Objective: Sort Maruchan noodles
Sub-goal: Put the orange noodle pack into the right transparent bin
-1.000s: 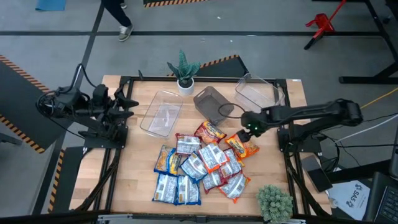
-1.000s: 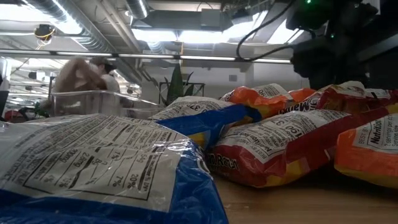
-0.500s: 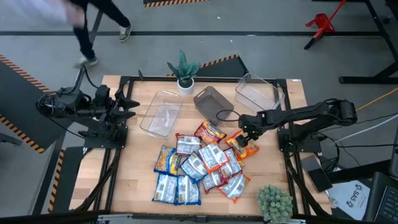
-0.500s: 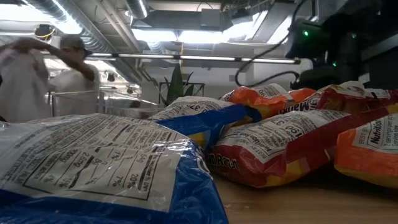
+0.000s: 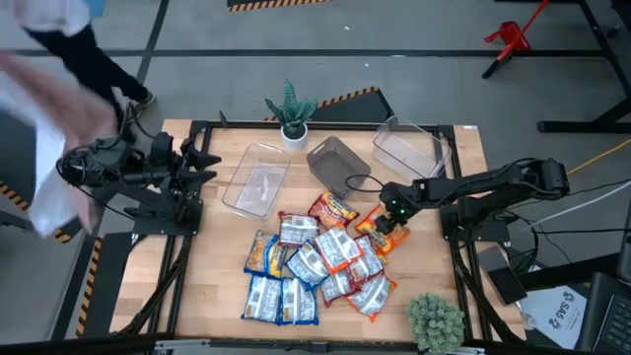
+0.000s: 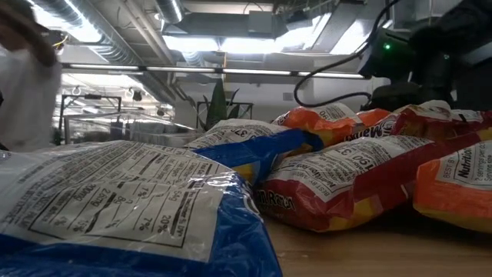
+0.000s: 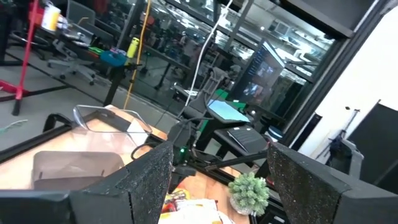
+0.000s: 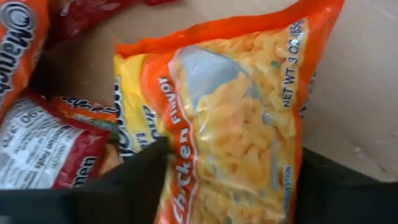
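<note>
Your right arm reaches in from the bench's right side, its gripper [image 5: 391,221] lowered with a finger on either side of an orange packet [image 8: 230,118]. Your left arm waits folded at the left edge, gripper [image 5: 202,168] partly open.

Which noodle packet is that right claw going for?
The orange chicken-flavor packet at the pile's right edge, touching the packets beside it; the right gripper straddles it.

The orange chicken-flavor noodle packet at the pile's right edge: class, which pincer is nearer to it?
Right. The right pincer is directly over the orange packet, its fingers straddling it. The left pincer waits at the table's far left edge, beyond the clear bin.
</note>
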